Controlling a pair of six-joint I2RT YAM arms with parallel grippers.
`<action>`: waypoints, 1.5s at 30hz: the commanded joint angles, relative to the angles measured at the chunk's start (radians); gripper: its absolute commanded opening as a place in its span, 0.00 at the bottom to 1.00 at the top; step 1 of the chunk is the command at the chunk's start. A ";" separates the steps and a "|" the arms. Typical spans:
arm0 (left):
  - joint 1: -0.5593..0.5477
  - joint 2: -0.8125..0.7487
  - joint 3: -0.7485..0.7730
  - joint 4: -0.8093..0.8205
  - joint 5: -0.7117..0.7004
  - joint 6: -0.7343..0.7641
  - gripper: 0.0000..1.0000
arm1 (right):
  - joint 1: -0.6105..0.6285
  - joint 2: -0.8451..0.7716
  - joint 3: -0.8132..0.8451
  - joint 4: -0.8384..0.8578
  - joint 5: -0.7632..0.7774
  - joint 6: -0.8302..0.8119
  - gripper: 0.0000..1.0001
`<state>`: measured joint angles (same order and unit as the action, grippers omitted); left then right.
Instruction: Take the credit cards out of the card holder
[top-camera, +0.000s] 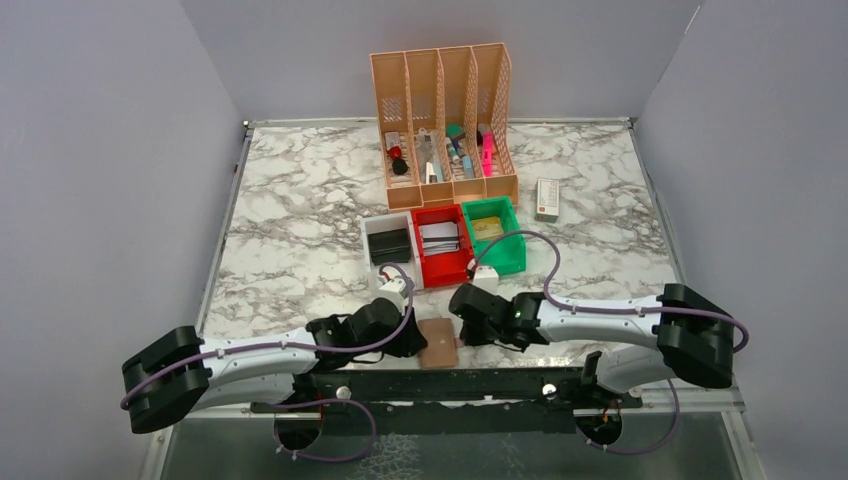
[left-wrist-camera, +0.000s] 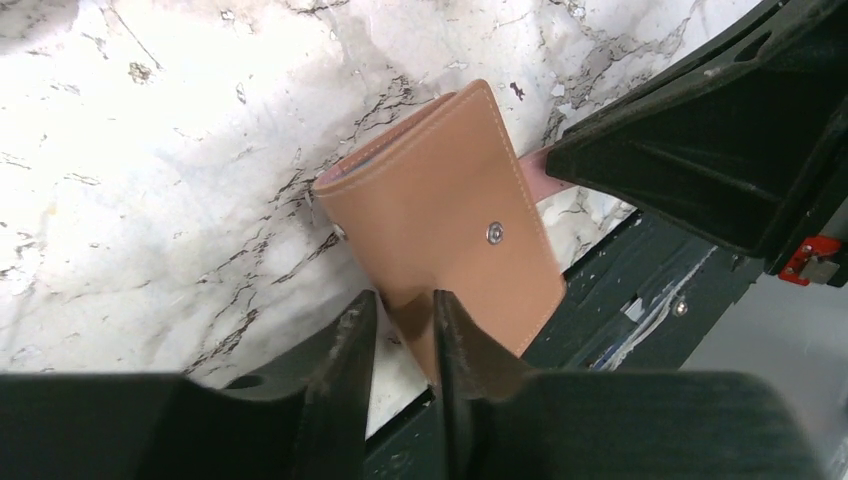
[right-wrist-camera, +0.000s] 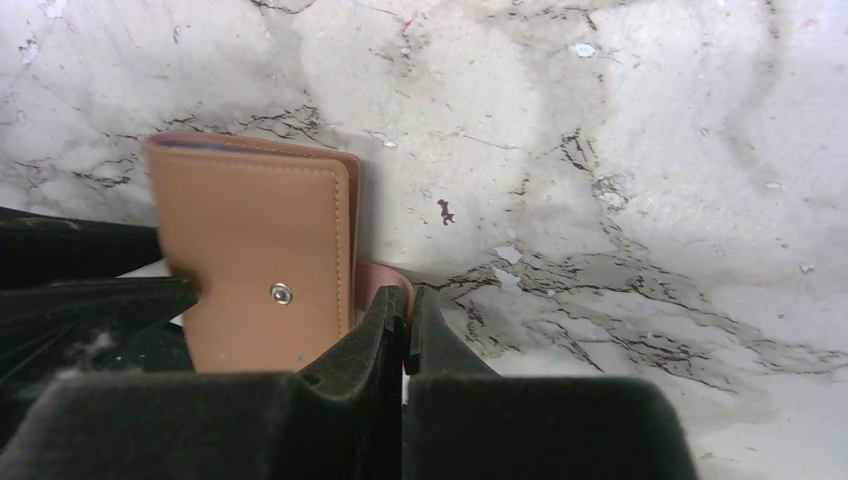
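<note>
**A:** Where was the holder?

**B:** Right at the near edge of the desk, between the two hands. Its snap was bare, and one corner seemed to reach past the rim.

**A:** And the hands?

**B:** The right hand was clenched on the pink flap sticking out of the holder's side. The left hand had its fingers a little apart, astride the holder's left edge. Whether they pinched it or only flanked it, I could not tell.

**A:** Any cards?

**B:** Only a bluish sliver along the far edge, likely the cards. None was out.

**A:** So the step was opening it?

**B:** I judged so. The flap had to be peeled back while the body stayed put. To do that well, the left hand needed a firm pinch on the left edge, clear of the flap, before the right pulled. The pull was best made up and over in an arc. Pulled straight sideways, the whole holder would likely have slid or twisted.

**A:** What could have gone wrong?

**B:** The flap was thin and caught just at the fingertips, so it could have slipped free. The holder also lay close to the drop. Drawing it inward first would have been safer.
</note>
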<state>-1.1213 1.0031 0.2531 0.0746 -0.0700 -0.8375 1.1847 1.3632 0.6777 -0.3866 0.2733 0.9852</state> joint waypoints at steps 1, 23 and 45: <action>-0.007 -0.062 -0.008 -0.029 -0.042 -0.004 0.36 | 0.003 -0.057 0.033 -0.085 0.093 0.007 0.01; -0.006 -0.421 -0.030 -0.239 -0.223 -0.092 0.62 | 0.003 -0.223 0.110 0.059 -0.067 -0.121 0.03; -0.006 -0.371 0.000 -0.235 -0.207 -0.067 0.63 | -0.147 -0.449 -0.152 0.039 -0.004 0.000 0.05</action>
<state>-1.1217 0.6273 0.2317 -0.1856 -0.2668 -0.9192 1.1175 0.9718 0.6254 -0.2935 0.2470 0.9230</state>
